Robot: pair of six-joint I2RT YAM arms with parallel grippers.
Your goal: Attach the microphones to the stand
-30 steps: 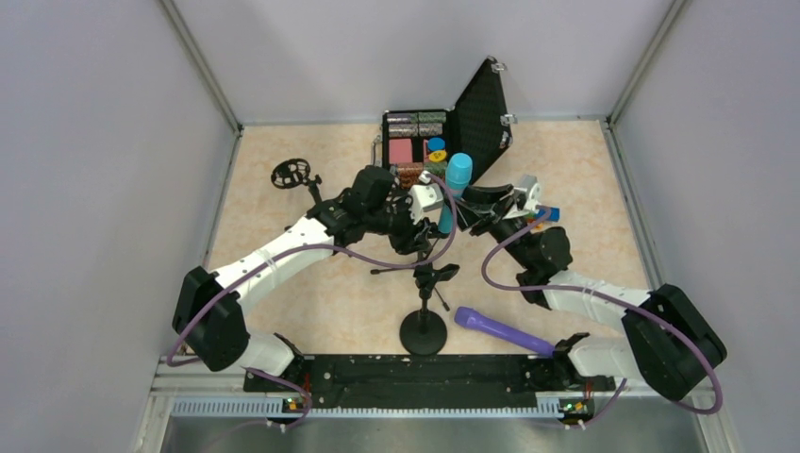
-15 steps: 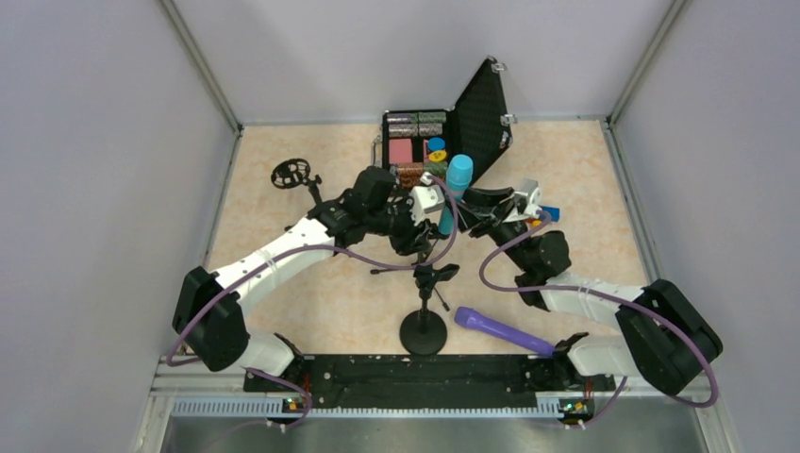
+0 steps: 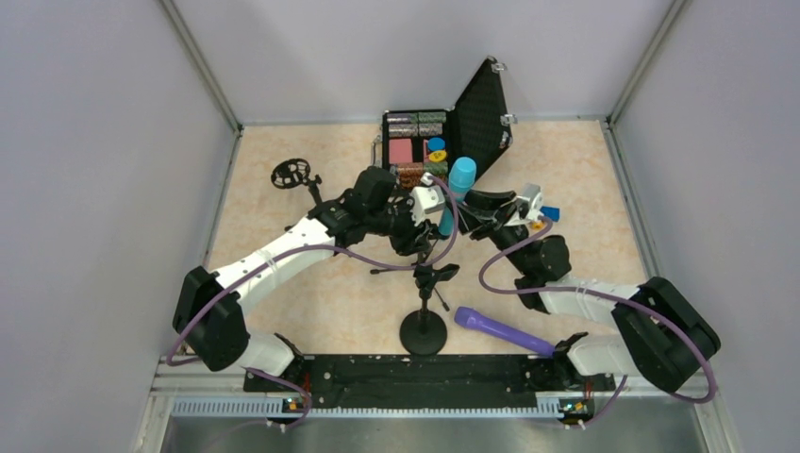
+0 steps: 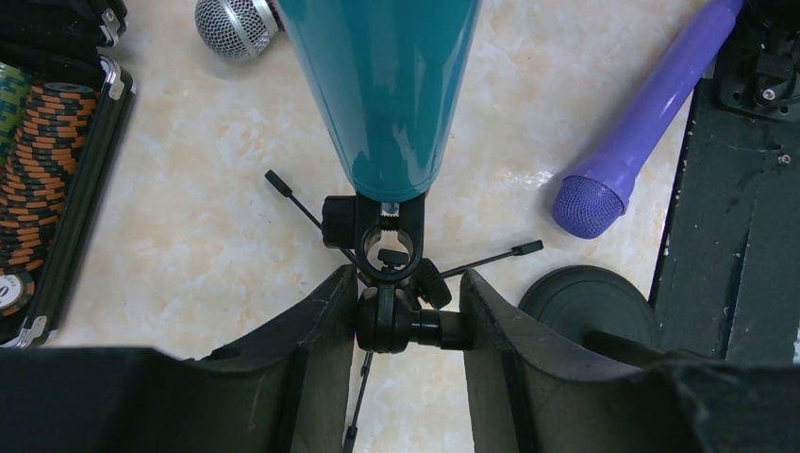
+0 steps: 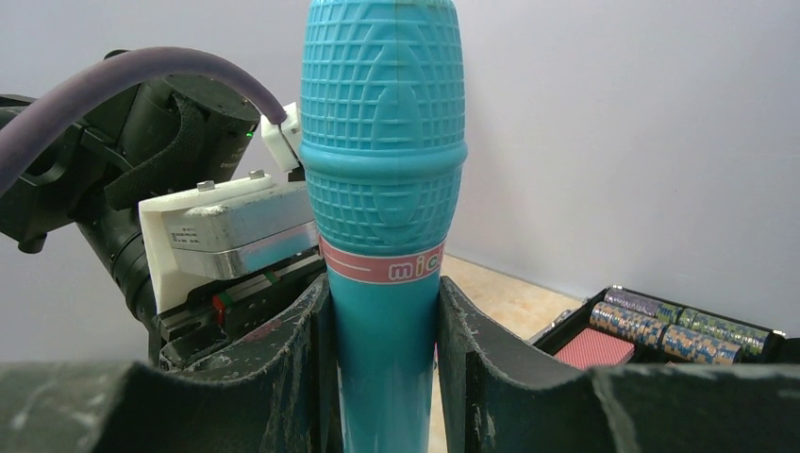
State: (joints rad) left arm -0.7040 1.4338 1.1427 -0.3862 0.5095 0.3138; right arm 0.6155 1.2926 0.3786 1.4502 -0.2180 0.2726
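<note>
The light blue microphone (image 3: 457, 189) stands upright, head up, with my right gripper (image 5: 382, 321) shut on its handle (image 5: 382, 377). Its tapered tail (image 4: 387, 104) sits right at the black clip ring (image 4: 387, 236) of the stand (image 3: 423, 330). My left gripper (image 4: 408, 319) is shut on the stand's swivel joint just below that ring, and in the top view it (image 3: 421, 243) hangs over the stand's head. The purple microphone (image 3: 500, 330) lies on the table beside the stand's round base (image 4: 585, 302). The silver mesh head of the red microphone (image 4: 236, 19) lies near the case.
An open black case (image 3: 443, 142) with poker chips and cards stands at the back. A small black round holder (image 3: 291, 173) stands at the back left. A coloured toy piece (image 3: 549, 214) shows behind my right wrist. A black rail (image 3: 415, 373) runs along the near edge.
My right wrist has shifted slightly, nudging the blue microphone a touch to the right. The left arm and the stand have stayed still.
</note>
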